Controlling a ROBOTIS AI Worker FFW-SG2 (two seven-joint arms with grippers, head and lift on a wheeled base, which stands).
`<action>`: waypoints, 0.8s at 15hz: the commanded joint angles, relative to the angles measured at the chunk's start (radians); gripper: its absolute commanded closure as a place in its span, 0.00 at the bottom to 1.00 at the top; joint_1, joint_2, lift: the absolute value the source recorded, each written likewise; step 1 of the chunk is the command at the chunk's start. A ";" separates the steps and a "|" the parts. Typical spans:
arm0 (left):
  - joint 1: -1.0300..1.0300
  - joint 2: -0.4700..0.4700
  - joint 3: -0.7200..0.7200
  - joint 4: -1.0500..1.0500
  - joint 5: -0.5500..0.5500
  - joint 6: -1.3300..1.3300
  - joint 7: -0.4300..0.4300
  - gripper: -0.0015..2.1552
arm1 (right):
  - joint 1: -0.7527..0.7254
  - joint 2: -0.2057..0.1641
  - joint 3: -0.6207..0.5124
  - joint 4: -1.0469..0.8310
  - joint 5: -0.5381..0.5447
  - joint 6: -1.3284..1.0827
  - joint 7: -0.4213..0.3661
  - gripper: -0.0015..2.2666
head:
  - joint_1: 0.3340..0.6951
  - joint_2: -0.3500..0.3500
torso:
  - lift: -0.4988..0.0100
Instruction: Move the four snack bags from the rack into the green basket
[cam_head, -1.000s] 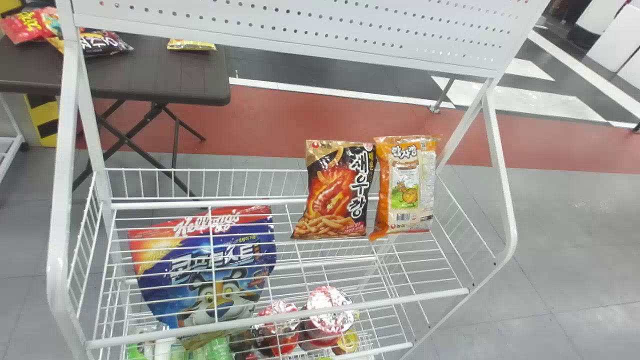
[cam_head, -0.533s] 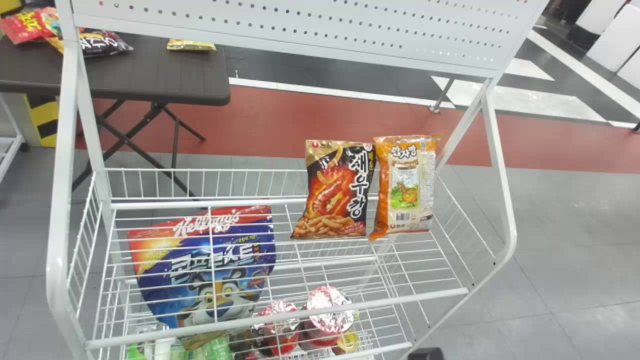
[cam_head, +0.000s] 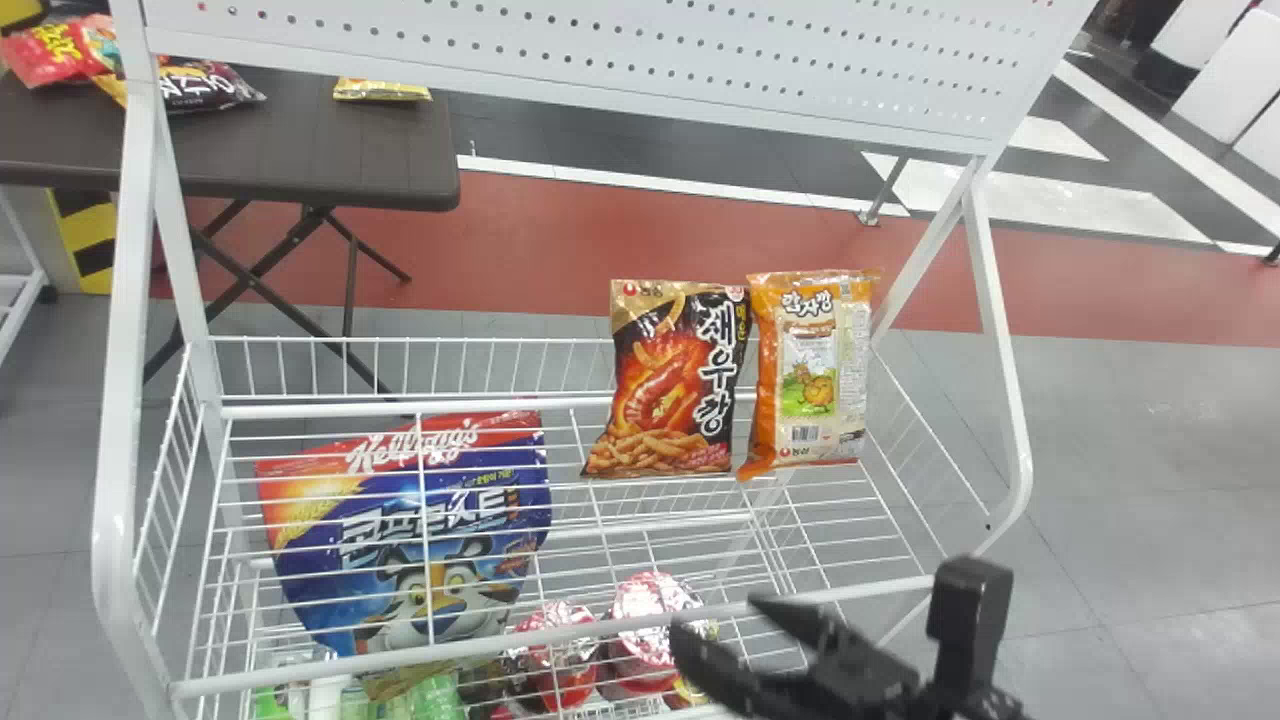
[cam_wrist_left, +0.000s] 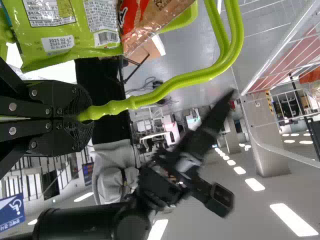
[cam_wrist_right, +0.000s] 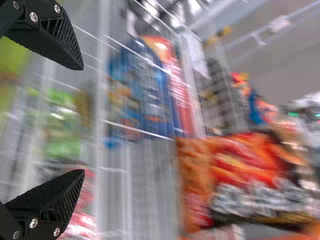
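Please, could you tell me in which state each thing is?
Left gripper: shut on the basket handle.
Right gripper: open, empty.
Green basket: holding snack bags.
Black snack bag: upright in the rack, closed.
Orange snack bag: upright beside it, closed.
Blue cereal bag: upright behind wires.

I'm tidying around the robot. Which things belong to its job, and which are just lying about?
For the job:
- rack
- black-red bag
- orange bag
- green basket
- green bag by its handle
- left hand
- right hand

Lying about, I'd judge:
- cereal bag
- foil-lidded cups
- dark table
- bags on it
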 joint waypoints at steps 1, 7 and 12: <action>0.000 -0.001 -0.009 0.001 -0.002 0.002 0.000 0.70 | -0.130 0.008 0.061 0.113 0.060 -0.243 -0.100 0.04 | 1.00 0.00 | 0.98; 0.003 0.006 0.003 0.001 0.002 0.002 -0.003 0.70 | -0.428 0.011 0.182 0.455 0.220 -0.467 -0.313 0.04 | 1.00 0.00 | 0.98; -0.012 0.006 0.008 0.016 0.007 0.002 -0.003 0.70 | -0.592 0.005 0.208 0.647 0.284 -0.418 -0.275 0.13 | 1.00 0.00 | 0.98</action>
